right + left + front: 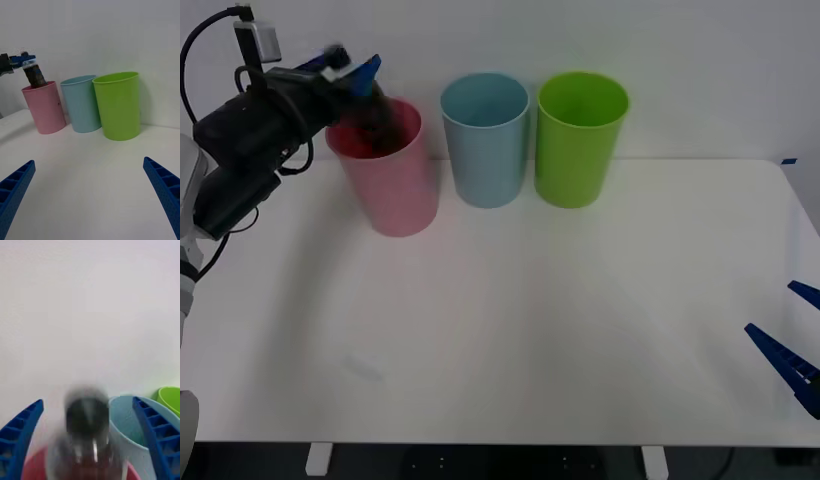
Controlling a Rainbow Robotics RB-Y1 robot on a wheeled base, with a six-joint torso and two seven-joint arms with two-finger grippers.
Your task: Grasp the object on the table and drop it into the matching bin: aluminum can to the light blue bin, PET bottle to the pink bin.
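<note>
The small clear plastic PET bottle point(377, 118) with black screw cap and dark label is at the mouth of the tall pink plastic cup-shaped bin point(395, 185), its lower part already below the round rim and its upper part tilted and blurred above it. In the right wrist view the bottle point(35, 75) leans out of the pink bin point(45, 108), top end toward the left gripper point(22, 60). In the left wrist view the bottle point(87, 420) sits between the two blue ribbed fingers point(22, 435), with a gap on either side; the fingers stand apart and do not press it.

The left gripper point(352, 72) hangs right above the pink bin's rim, at about 10 o'clock on the large white rectangular table point(510, 330), its black arm reaching in from the left edge.

Just beside the pink bin, toward 12 o'clock, stands the tall light blue plastic cup-shaped bin point(485, 140), and beside that, toward 1 o'clock, a tall lime green plastic cup-shaped bin point(580, 140); the three form a row along the far edge, before a plain white wall point(700, 70). Whether neighbouring bins touch I cannot tell.

The right gripper point(792, 340) is parked low at about 4 o'clock, well apart from the bins, its blue fingers point(165, 187) spread wide and holding nothing
</note>
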